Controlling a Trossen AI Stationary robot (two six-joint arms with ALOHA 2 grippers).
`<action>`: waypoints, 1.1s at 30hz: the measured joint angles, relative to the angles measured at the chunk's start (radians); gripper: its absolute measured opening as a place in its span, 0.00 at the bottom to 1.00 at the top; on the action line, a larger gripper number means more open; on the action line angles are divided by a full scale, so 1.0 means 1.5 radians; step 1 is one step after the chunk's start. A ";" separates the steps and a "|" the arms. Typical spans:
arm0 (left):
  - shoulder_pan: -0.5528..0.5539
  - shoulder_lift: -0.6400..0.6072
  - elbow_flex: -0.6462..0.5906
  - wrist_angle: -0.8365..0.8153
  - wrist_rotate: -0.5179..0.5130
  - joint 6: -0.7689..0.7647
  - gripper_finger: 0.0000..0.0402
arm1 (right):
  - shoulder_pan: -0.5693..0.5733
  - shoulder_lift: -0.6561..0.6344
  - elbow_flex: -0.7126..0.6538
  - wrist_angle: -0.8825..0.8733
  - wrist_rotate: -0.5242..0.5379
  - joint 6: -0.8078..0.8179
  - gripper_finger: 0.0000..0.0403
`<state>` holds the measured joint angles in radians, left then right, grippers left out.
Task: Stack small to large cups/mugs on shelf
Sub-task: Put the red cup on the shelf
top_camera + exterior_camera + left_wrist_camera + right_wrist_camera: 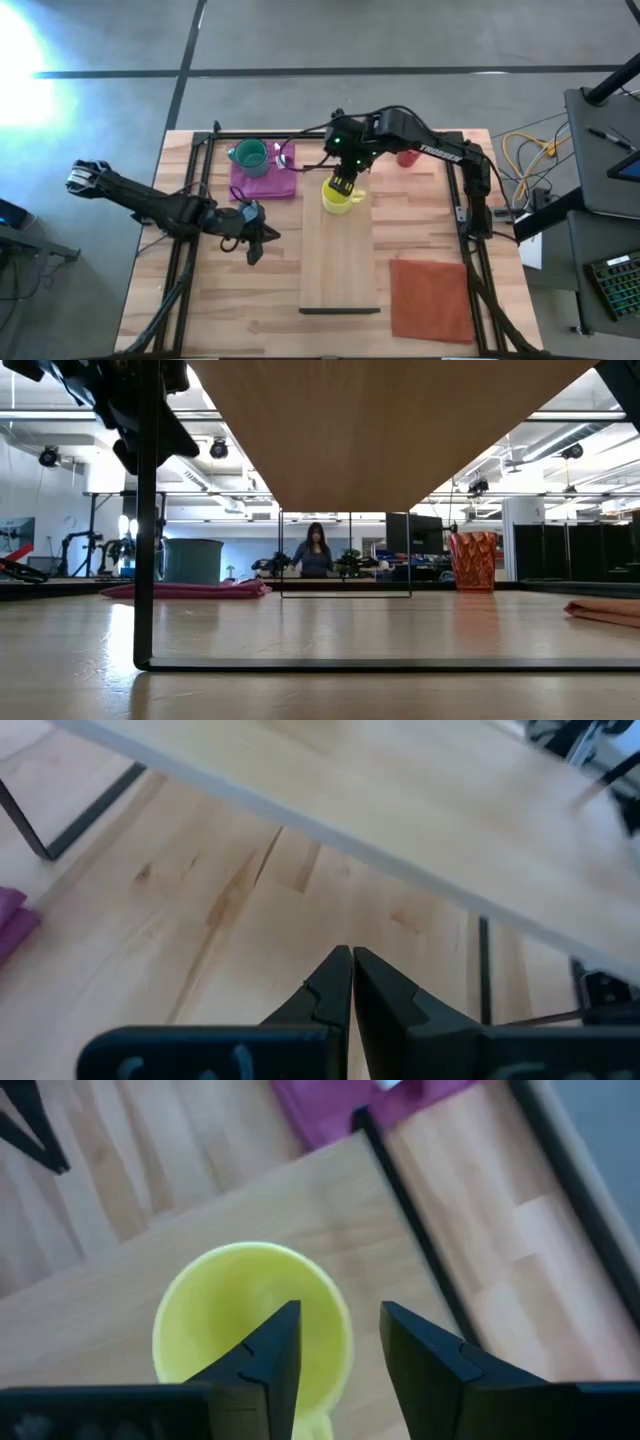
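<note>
The right arm reaches in from the right side of the high view, bends at an elbow near the upper centre, and points its wrist down toward the middle of the frame. The right gripper (343,186) sits just above centre there; in the right wrist view its two dark fingers (268,1352) stand parted with a clear gap.

The left arm stretches from the left edge toward centre-left. The left gripper (258,243) has its fingers (330,985) pressed together.
</note>
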<state>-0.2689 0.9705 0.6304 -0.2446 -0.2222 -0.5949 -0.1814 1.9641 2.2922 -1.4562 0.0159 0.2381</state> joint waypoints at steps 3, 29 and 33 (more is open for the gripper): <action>0.010 -0.025 0.000 -0.001 -0.002 0.000 0.00 | 0.000 -0.007 0.042 -0.052 0.079 -0.005 0.33; 0.070 -0.178 0.001 -0.026 -0.005 0.017 0.00 | -0.479 -0.214 -0.506 0.082 0.008 -0.102 0.42; 0.071 -0.179 0.001 -0.025 -0.005 0.016 0.00 | -0.502 -0.225 -0.543 0.122 0.027 -0.110 0.48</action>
<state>-0.1632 0.7023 0.6319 -0.2821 -0.2302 -0.5705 -0.9336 1.6272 1.4773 -1.2729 0.0567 0.0731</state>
